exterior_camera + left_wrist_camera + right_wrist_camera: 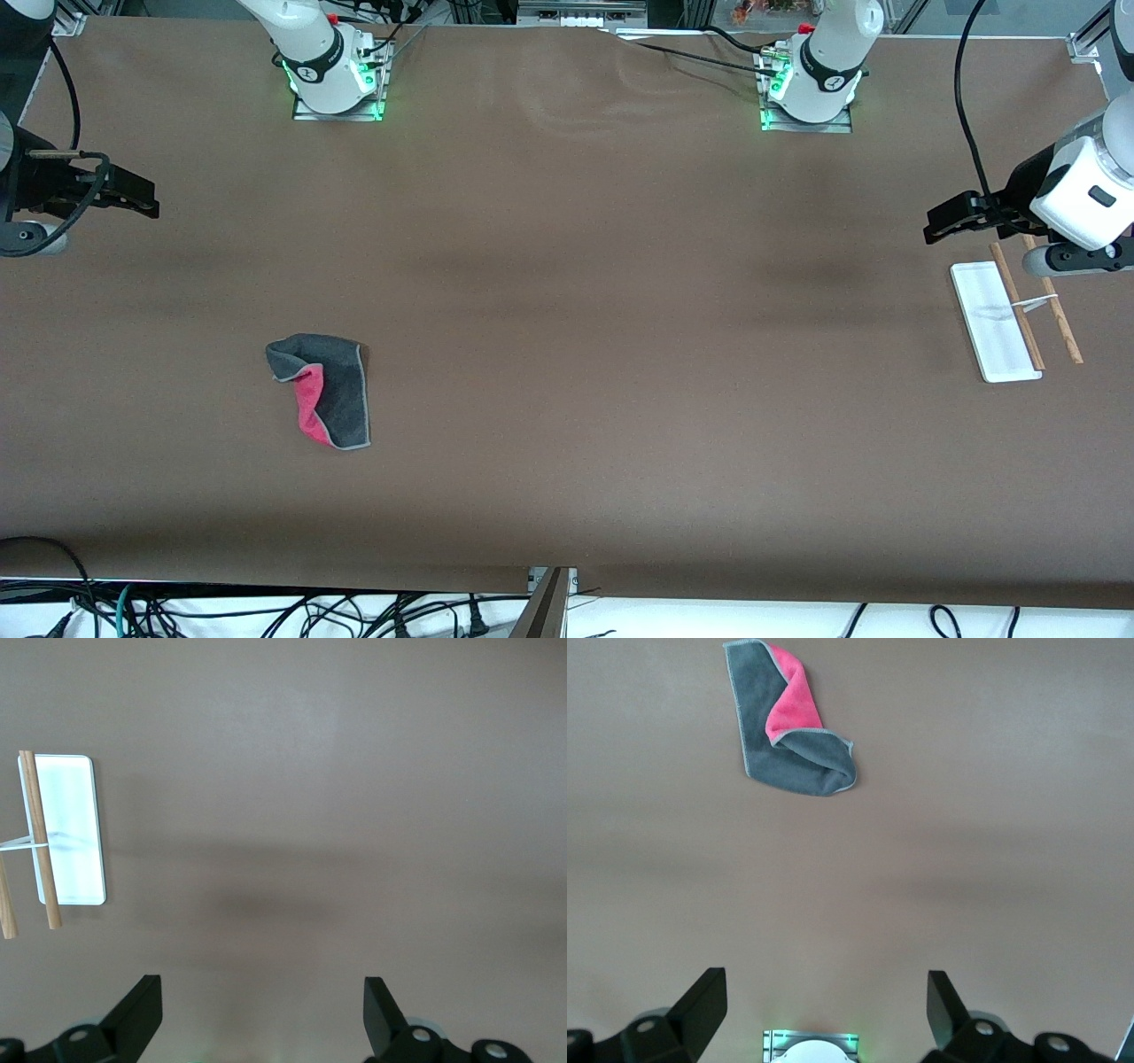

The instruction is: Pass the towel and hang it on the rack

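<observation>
Both arms are showing glossy white shells with black joint bands, and their bases are glowing green on metal mounting plates. Black cables are trailing from each arm, with small red fittings near the bases. The left gripper (939,226) and right gripper (142,197) are showing matte black, wedge-shaped fingers.

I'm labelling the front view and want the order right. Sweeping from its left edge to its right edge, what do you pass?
Right gripper → towel → left gripper → rack.
</observation>
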Controlling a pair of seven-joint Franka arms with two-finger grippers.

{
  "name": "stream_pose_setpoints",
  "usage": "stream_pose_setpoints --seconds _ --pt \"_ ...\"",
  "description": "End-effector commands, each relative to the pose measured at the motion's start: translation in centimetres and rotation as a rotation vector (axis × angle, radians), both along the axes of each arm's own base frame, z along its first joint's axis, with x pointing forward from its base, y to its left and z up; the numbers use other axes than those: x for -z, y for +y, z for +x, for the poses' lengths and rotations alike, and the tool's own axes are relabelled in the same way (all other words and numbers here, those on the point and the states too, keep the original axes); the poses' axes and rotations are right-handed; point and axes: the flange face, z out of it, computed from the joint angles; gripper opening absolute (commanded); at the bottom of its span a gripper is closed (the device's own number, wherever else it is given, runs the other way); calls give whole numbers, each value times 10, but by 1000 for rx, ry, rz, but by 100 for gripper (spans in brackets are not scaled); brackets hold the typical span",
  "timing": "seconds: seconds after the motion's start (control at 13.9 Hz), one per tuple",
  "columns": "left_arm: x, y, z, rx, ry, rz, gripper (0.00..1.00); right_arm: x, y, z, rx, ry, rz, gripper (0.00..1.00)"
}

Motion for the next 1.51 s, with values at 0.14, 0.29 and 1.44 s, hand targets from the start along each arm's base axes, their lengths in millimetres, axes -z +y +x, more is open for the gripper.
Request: stream_pose_setpoints --seconds 0.14,0.29,1.44 --pt "-2 3 0 10 -2 5 100 23 2 20 -21 0 -8 100" --pt "-3 1 0 11 -7 5 100 50 0 32 -14 28 -23 100" --pt "-2 1 1 7 -9 -13 100 310 12 104 -77 -126 4 100"
